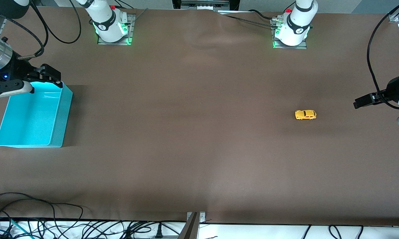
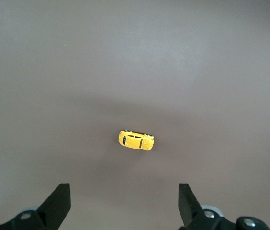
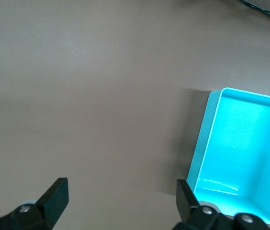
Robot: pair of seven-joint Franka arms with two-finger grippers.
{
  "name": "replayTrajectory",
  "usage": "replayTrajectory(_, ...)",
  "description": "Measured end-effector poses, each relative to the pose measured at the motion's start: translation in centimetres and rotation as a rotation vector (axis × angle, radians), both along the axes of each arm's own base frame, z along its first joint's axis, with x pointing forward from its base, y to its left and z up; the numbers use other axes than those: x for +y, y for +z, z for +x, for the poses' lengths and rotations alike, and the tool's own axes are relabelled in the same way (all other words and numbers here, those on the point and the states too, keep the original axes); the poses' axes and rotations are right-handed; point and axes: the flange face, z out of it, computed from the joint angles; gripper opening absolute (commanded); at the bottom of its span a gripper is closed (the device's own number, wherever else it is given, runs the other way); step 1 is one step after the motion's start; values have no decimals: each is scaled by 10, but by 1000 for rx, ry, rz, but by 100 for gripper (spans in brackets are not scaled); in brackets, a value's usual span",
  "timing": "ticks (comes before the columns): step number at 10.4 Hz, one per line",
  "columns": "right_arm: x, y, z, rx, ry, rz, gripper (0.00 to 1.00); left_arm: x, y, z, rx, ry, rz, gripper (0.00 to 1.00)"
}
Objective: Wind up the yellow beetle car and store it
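The yellow beetle car (image 1: 305, 114) sits on its wheels on the brown table toward the left arm's end. It also shows in the left wrist view (image 2: 136, 140). My left gripper (image 1: 360, 101) is open and empty, up in the air beside the car, near the table's end; its fingertips (image 2: 124, 191) are well apart from the car. The turquoise bin (image 1: 58, 126) is empty at the right arm's end. My right gripper (image 1: 50, 75) is open and empty over the bin's rim nearest the arm bases. The bin (image 3: 199, 148) shows beside the gripper (image 3: 123, 189) in the right wrist view.
The two arm bases (image 1: 111, 28) (image 1: 290, 31) stand along the table's edge farthest from the front camera. Loose cables (image 1: 53, 219) and a metal bracket (image 1: 194, 220) lie along the nearest edge. A wide stretch of bare brown mat (image 1: 186, 116) lies between car and bin.
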Motion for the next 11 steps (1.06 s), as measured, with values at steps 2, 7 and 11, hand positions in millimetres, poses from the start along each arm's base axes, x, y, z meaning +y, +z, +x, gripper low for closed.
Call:
replayTrajectory(2,0,0,0,3,0,-1,100,-10,-1,0,3,-15,-13,99)
replayTrajectory(7,0,2,0,2,2,-4,100,-17,1,-2,2,-25,-15,99)
replayTrajectory(11,-1,-3,0,22,2,-6,100,-13,0,-3,6,-29,-14,100)
